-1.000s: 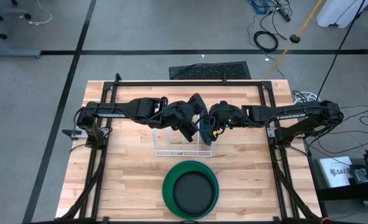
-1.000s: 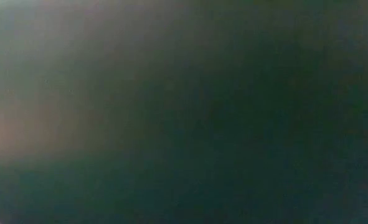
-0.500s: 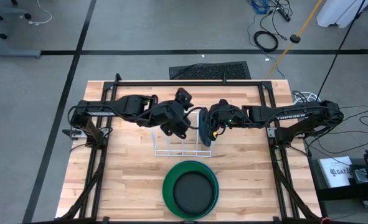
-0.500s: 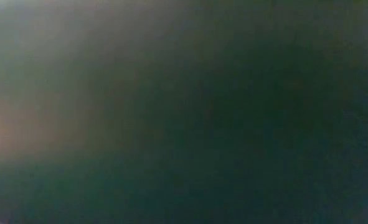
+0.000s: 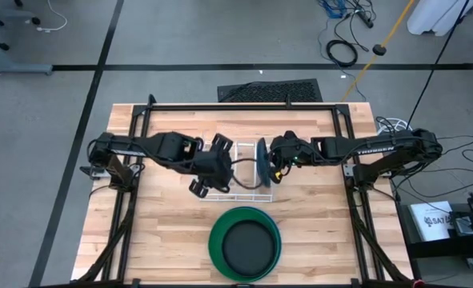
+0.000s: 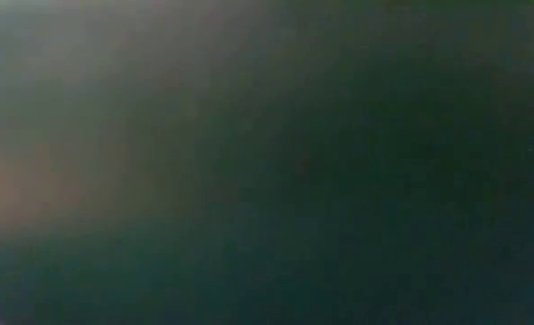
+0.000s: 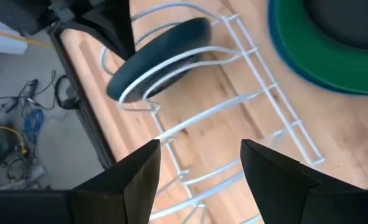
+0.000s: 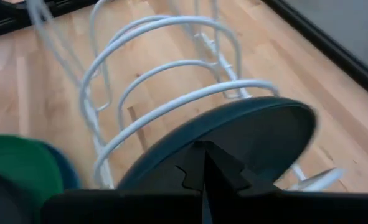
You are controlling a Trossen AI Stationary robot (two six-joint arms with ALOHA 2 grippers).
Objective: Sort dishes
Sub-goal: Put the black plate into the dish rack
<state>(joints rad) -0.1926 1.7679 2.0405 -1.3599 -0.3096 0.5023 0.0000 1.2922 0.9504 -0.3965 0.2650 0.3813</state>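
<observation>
Small dark dish held on edge in the rack

It is clamped by the right hand in the rack's right slot; the left hand, fingers apart, is nearer the stacked dishes on the counter.

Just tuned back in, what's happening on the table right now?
The right gripper is shut on a dark teal dish, standing it on edge in the end slot of the white wire rack. The left gripper is open and empty above the rack. A green plate with another dark dish in it waits near the table's front edge.
</observation>
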